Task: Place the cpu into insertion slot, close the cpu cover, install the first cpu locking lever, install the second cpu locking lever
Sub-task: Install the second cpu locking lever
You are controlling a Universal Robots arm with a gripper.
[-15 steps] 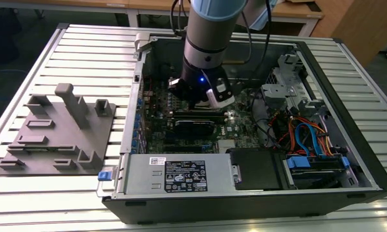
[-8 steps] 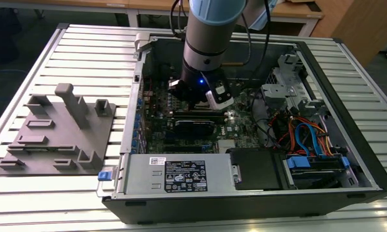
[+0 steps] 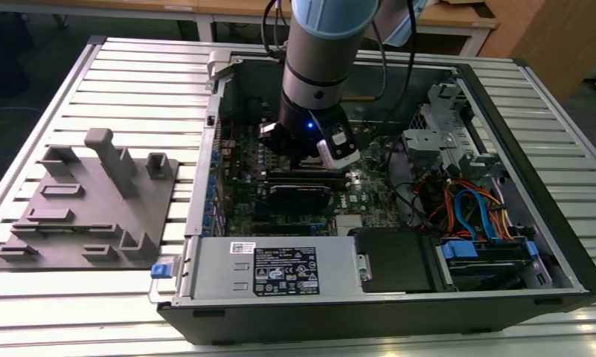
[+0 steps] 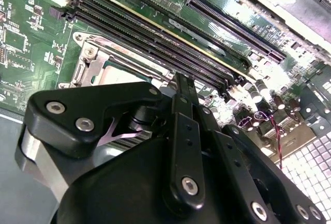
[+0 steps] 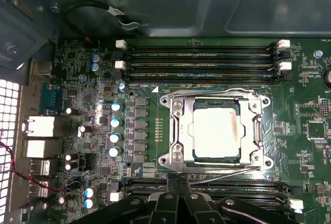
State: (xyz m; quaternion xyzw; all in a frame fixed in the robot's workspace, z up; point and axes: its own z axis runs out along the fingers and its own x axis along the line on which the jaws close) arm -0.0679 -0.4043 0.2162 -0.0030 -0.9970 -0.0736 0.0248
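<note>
Fingers (image 5: 178,189) of the black gripper (image 5: 178,185) sit pressed together, empty, beside the thin silver-grey metal cpu cover (image 5: 257,131) closed over the square silver-topped cpu (image 5: 216,132), whose stiff wire levers probably demand end grips.

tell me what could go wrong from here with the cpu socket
1. The claw sits right at the socket's edge beside a thin wire lever. A slightly off push could slip past it or bend it.
2. The cpu is already under the cover. Uneven force on the frame might stress it.
3. Memory slots and capacitors crowd the socket, so a sideways drift could clip them.
</note>
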